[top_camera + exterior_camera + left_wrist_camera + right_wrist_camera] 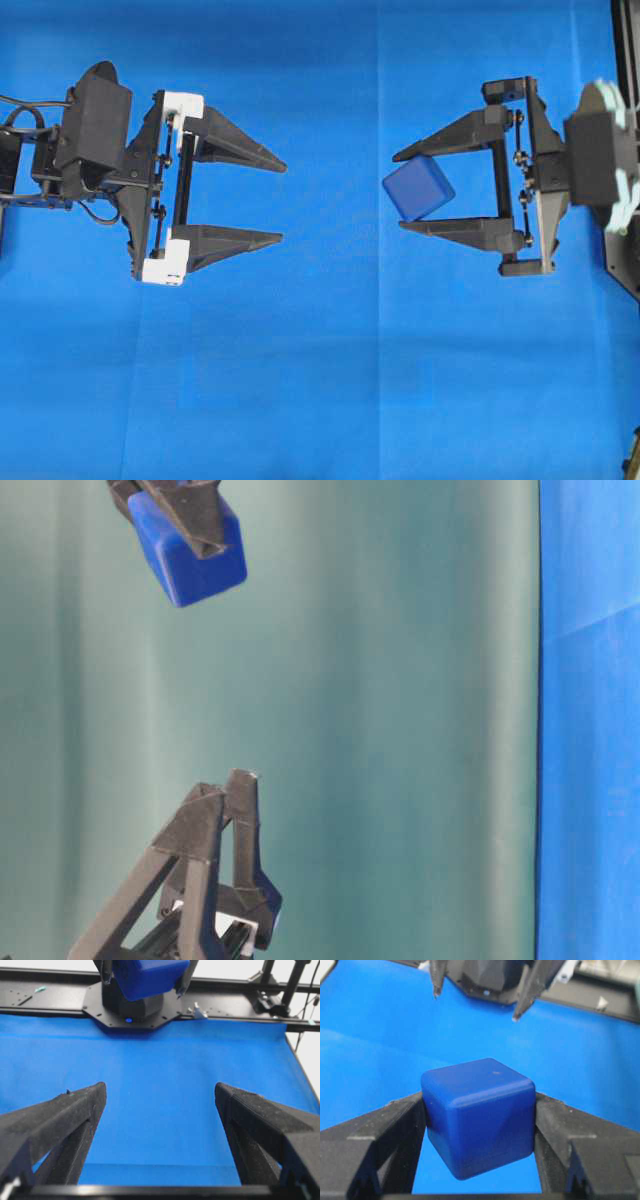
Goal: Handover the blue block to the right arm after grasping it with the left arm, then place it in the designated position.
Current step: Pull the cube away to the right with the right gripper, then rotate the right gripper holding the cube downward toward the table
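Pinching the small dark navy-blue cube (418,188) between its fingertips, the right black hand with pale plates (400,190) sat right of frame centre; the left white-bracketed black hand (283,201) stood spread, well apart.

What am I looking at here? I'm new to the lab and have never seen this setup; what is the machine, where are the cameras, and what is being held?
These are two robot arms facing each other over a blue cloth. One picture looks down from above, one looks from table level, and one camera rides on each wrist. The left gripper, with white brackets, has its jaws open and empty. The right gripper has its jaws shut on the blue block, held up off the cloth. The right wrist view shows that block close up between its jaws.
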